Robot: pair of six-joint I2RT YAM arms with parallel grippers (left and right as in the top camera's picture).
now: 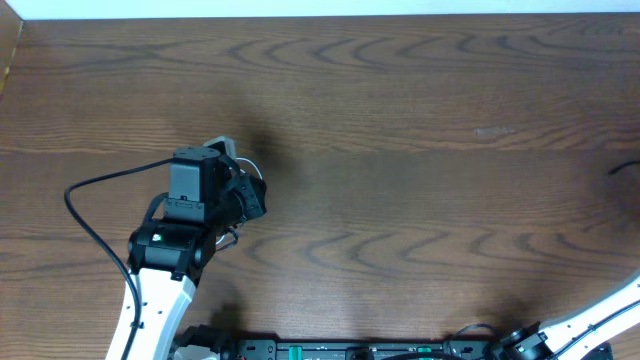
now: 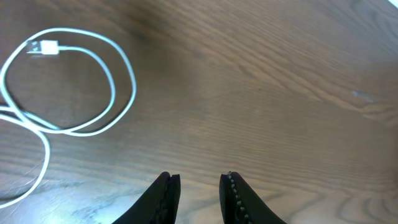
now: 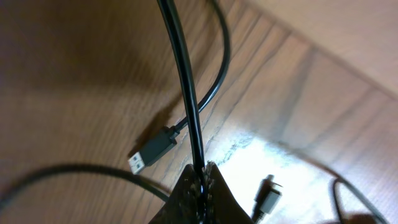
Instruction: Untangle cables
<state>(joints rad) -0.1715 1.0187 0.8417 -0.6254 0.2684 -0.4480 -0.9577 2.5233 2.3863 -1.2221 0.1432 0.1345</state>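
Overhead, the left arm (image 1: 160, 250) reaches up from the near-left edge of the wooden table (image 1: 420, 120). The left gripper (image 1: 252, 192) sits over the table's left half, and only a slanted stretch of the right arm (image 1: 600, 315) shows at the near-right corner. From the left wrist view, the left gripper's two dark fingers (image 2: 165, 199) stand a little apart with bare wood showing between them, and they hold nothing. The white cable (image 2: 118, 74) lies flat on the table up and to the left of those fingers, well apart from them. It forms a rounded loop, with its USB plug (image 2: 42, 47) resting inside the loop's upper left. A tail runs off the left edge and curves back down toward the lower left corner. From the right wrist view, the right gripper (image 3: 202, 183) is closed tight on the black cable (image 3: 183, 81). The pinched strand rises almost straight from the fingertips to the top of the frame. A second strand bends down from the top to a flat USB connector (image 3: 152, 152), which lies on the wood just left of the gripped strand. Another length sweeps across the lower left. A small plug (image 3: 267, 202) lies near the fingertips, to their right, without touching them.
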